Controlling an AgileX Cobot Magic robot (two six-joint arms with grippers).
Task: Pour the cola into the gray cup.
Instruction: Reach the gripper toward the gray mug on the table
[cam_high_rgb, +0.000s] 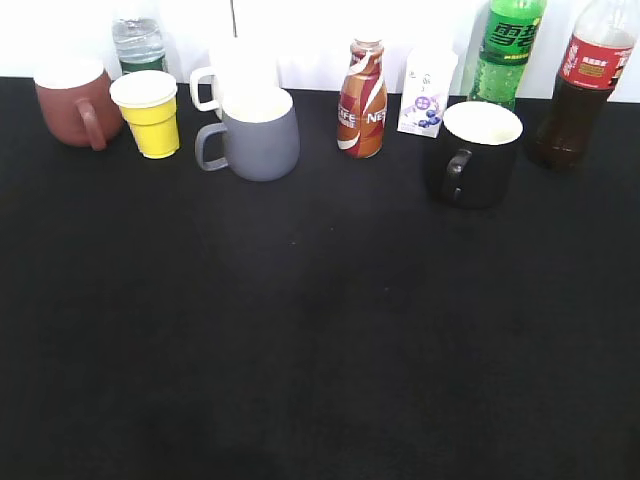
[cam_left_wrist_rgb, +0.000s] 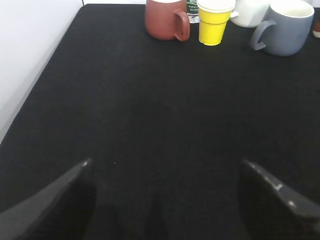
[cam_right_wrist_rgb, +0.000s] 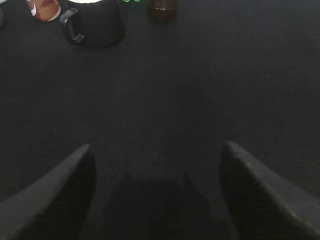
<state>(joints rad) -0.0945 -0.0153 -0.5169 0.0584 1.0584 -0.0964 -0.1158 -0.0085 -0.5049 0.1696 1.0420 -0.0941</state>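
Note:
The cola bottle (cam_high_rgb: 580, 90), dark drink with a red label, stands upright at the far right back of the black table; its base shows in the right wrist view (cam_right_wrist_rgb: 161, 10). The gray cup (cam_high_rgb: 260, 133) stands at back left of centre, handle to the left, and shows in the left wrist view (cam_left_wrist_rgb: 287, 26). My left gripper (cam_left_wrist_rgb: 163, 165) is open and empty over bare cloth, well short of the cup. My right gripper (cam_right_wrist_rgb: 157, 150) is open and empty, well short of the bottle. Neither gripper shows in the exterior view.
Along the back stand a brown mug (cam_high_rgb: 75, 100), yellow paper cup (cam_high_rgb: 150, 112), water bottle (cam_high_rgb: 138, 42), white mug (cam_high_rgb: 232, 72), Nescafe bottle (cam_high_rgb: 363, 98), small carton (cam_high_rgb: 427, 92), green soda bottle (cam_high_rgb: 506, 50) and black mug (cam_high_rgb: 475, 152). The table's left edge (cam_left_wrist_rgb: 42, 75) meets a white wall.

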